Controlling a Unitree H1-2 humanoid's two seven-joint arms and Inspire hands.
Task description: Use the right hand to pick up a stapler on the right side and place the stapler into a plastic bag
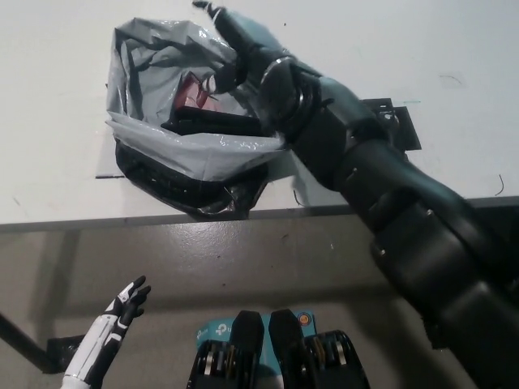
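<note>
1. While the black right hand (243,53) is hovering at the far right rim of the plastic bag (154,57), its fingers are stretching out apart toward the top of the picture and are gripping nothing.
2. The stapler (212,121) is lying inside the bag as a long dark shape, running across the opening just behind the near lip, and the hand is not holding it.
3. Something reddish (193,87) is showing deeper in the bag behind the stapler; what it is cannot be told.
4. The bag is sitting on the white table (57,162) near its front edge, with its grey mouth gaping upward and its darker lower part bulging toward that edge.
5. The right arm is reaching in from the bottom right, crossing the table edge and passing over part of a black patch (397,126) on the tabletop.
6. The white left hand (122,312) is resting at the lower left, below the table edge, with fingers spread and holding nothing.
</note>
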